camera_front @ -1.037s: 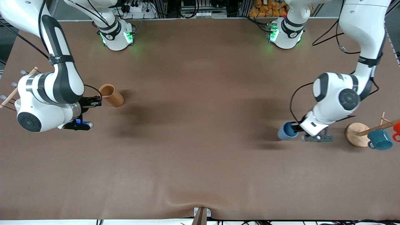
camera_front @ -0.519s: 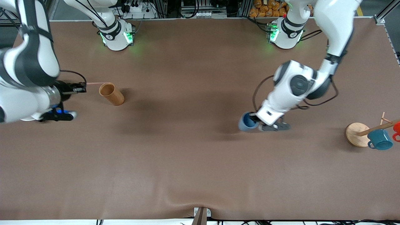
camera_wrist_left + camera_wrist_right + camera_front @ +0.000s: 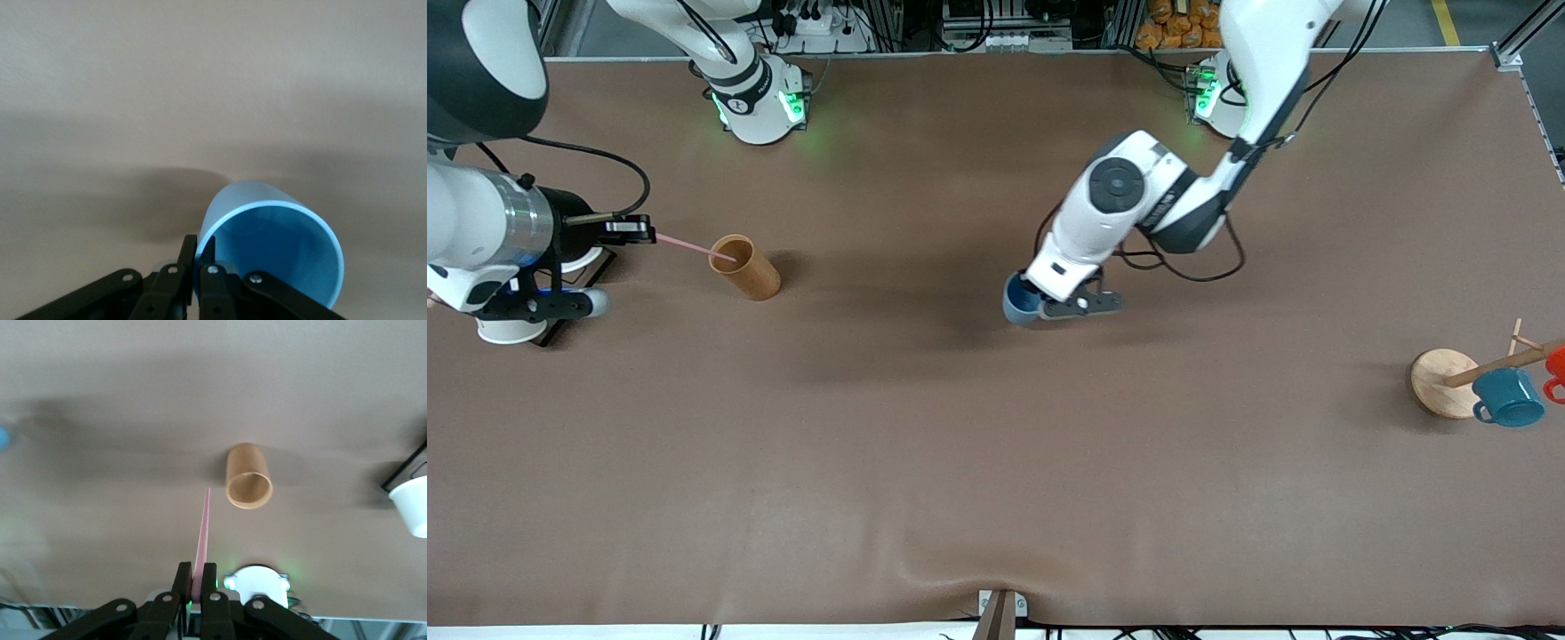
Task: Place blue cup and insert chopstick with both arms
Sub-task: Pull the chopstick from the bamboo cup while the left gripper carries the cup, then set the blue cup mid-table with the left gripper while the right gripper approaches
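My left gripper (image 3: 1040,299) is shut on the rim wall of the blue cup (image 3: 1016,300) and holds it tilted over the middle of the table. In the left wrist view the cup (image 3: 280,250) shows its open mouth, with one finger inside and one outside at the gripper (image 3: 199,257). My right gripper (image 3: 637,230) is shut on one end of the pink chopstick (image 3: 694,246), over the right arm's end of the table. The stick's free tip is close to the rim of the brown cylinder (image 3: 744,267). The right wrist view shows the gripper (image 3: 196,577), chopstick (image 3: 202,533) and cylinder (image 3: 247,477).
A wooden mug rack with a round base (image 3: 1440,380) stands at the left arm's end, carrying a teal mug (image 3: 1507,397) and a red mug (image 3: 1556,364). A white cup on a dark tray (image 3: 511,331) sits under the right arm.
The left arm has carried the blue cup from near the mug rack to the table's middle. The right gripper has drawn back from the brown cylinder with the chopstick.
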Controlling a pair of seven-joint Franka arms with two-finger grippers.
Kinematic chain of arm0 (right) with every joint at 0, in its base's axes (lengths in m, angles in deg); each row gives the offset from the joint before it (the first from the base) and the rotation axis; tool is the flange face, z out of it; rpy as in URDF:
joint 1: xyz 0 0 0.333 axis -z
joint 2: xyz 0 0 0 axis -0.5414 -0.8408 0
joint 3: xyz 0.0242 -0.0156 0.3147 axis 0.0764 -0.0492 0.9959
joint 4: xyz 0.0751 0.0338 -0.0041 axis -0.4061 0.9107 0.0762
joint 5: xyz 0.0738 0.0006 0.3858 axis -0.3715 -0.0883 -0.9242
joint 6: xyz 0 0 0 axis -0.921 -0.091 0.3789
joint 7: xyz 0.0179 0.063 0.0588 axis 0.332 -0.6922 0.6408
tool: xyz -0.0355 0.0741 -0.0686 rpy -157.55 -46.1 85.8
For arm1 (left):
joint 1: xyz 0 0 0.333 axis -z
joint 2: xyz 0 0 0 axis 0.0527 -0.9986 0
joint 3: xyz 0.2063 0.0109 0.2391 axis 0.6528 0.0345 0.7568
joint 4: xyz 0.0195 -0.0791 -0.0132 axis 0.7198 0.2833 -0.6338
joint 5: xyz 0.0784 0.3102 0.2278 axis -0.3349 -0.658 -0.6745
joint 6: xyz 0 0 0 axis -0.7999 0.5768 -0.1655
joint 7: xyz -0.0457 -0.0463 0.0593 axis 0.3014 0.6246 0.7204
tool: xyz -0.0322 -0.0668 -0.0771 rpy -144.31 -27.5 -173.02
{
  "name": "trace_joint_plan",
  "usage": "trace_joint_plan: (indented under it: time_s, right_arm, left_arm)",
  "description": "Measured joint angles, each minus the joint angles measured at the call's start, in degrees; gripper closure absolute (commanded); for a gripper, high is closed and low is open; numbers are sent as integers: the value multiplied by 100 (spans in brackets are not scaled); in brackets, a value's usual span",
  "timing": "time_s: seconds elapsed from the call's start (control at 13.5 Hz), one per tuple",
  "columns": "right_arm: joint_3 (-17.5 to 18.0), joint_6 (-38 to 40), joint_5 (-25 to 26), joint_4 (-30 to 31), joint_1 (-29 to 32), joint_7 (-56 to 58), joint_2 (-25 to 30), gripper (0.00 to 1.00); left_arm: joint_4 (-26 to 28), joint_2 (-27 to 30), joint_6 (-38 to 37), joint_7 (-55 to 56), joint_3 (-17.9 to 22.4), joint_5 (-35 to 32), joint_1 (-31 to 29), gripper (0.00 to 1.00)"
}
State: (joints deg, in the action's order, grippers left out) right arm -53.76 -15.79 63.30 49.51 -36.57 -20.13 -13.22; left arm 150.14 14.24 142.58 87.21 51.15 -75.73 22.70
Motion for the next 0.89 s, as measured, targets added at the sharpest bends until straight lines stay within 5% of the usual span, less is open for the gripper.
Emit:
trace_joint_plan:
  time_s: [0.37,0.52,0.59,0.67,0.89]
  right_arm:
    - [2,-638,-1218,32,-80,-1793,-186,100]
    - [7,-1021,-1580,144,-200,-2426,-243,100]
    - [12,-1200,-1679,212,-278,-2668,-265,100]
    - [14,-1349,-1729,283,-360,-2861,-281,100]
    - [18,-1496,-1787,410,-559,-3321,-304,100]
  left_arm:
    - [-294,-402,-1,1077,12,-545,487,98]
    - [-329,-488,-4,1262,18,-570,568,71]
    - [-345,-534,-4,1380,20,-572,588,45]
    - [-356,-566,-4,1512,21,-574,594,0]
    - [-471,-576,-137,1712,26,-581,592,0]
